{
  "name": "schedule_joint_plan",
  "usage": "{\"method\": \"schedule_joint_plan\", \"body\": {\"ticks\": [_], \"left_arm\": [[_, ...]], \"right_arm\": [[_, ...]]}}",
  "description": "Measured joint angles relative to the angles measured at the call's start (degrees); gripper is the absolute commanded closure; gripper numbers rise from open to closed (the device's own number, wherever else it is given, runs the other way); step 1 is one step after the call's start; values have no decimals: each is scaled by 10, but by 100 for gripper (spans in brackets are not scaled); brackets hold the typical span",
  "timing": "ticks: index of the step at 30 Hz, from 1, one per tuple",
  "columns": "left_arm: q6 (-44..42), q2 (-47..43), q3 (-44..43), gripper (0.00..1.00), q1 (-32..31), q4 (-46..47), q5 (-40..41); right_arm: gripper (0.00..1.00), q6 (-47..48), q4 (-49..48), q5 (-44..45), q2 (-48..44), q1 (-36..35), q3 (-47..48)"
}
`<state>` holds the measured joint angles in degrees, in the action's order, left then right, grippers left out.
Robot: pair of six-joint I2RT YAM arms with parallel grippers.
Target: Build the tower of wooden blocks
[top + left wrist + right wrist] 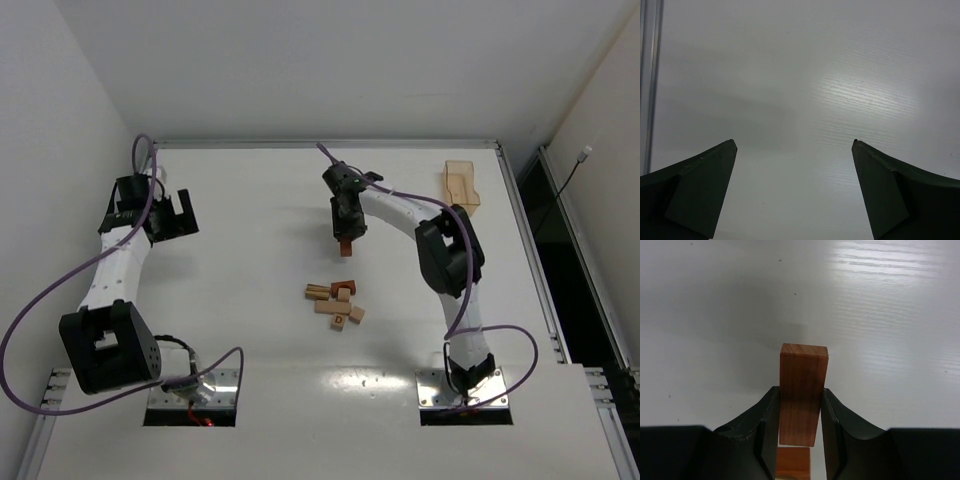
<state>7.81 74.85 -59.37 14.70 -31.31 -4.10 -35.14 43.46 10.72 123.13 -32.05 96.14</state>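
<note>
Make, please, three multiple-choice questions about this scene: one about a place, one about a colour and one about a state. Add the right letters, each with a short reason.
1. Where does the translucent tan open tray stand on the white table?
A. at the far right corner
B. at the near left corner
C. between the two arm bases

2. What colour is the rectangular wooden block in the right gripper?
A. light tan
B. reddish-brown
C. blue

3. In what state is the left gripper?
A. shut on a cube
B. open and empty
C. shut on the tray

Answers:
1 A: the top view shows the tray by the far right edge of the table.
2 B: the right wrist view shows reddish-brown wood clamped between the fingers.
3 B: the left wrist view shows the fingers wide apart with only bare table between them.
</note>
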Motion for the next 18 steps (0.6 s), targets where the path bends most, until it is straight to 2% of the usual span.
{"method": "schedule_joint_plan", "body": {"ticks": [11,14,15,17,18], "left_arm": [[2,15,0,0,0,0,-12],[-1,15,0,0,0,0,-21],[-1,15,0,0,0,0,-23],[-4,15,0,0,0,0,-26],[-6,15,0,0,0,0,-26]], "right_arm": [[100,10,-14,-41,52,0,0],[74,19,-17,-43,53,0,1],[62,21,-19,-43,53,0,1],[46,27,-23,-48,53,-1,1],[32,30,-26,-49,53,-2,1]]}}
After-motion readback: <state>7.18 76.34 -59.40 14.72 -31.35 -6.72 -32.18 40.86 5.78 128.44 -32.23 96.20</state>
